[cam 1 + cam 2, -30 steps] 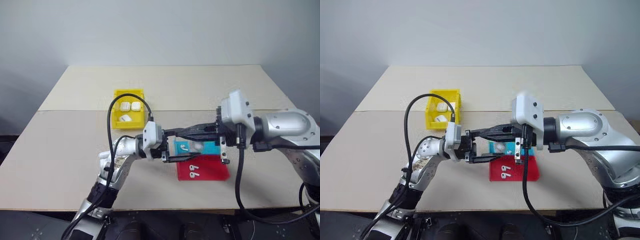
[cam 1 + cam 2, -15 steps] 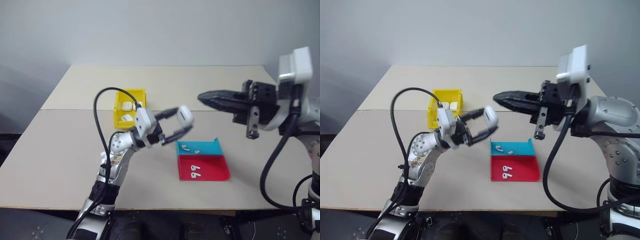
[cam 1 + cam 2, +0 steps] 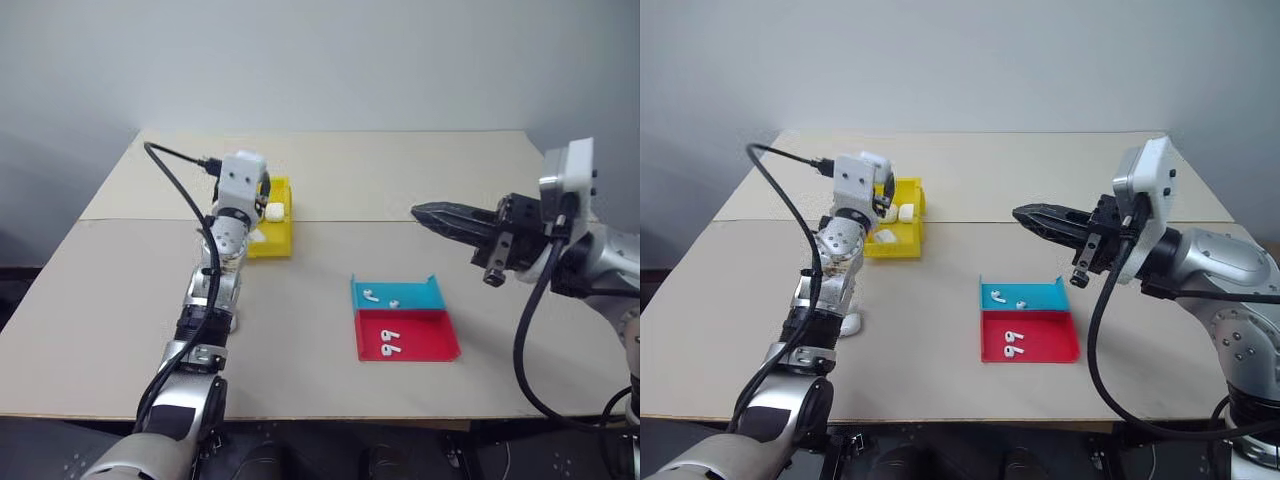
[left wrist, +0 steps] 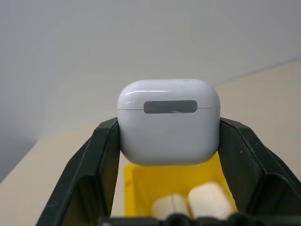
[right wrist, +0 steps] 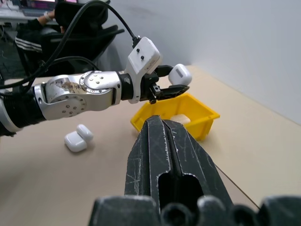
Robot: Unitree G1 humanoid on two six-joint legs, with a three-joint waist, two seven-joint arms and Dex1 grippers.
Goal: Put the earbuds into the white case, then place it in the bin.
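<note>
My left gripper (image 4: 168, 126) is shut on a closed white case (image 4: 168, 121), held by its two sides. It hangs above the near end of the yellow bin (image 3: 278, 240), as the right wrist view shows with the case (image 5: 180, 74) over the bin (image 5: 197, 120). Other white cases (image 3: 906, 212) lie inside the bin. Tiny white earbuds lie in the cyan tray (image 3: 370, 295) and in the red tray (image 3: 390, 343). My right gripper (image 3: 420, 212) is shut and holds nothing, raised above the table to the right of the trays.
The cyan tray (image 3: 420, 293) and red tray (image 3: 435, 335) sit one behind the other at the table's middle right. An open white case (image 5: 77, 139) lies on the table near my left arm. A black cable (image 3: 175, 185) loops off the left wrist.
My left gripper has swung away from the trays, left and farther back, to above the yellow bin with the white case in it. The right gripper has drawn back to the right.
</note>
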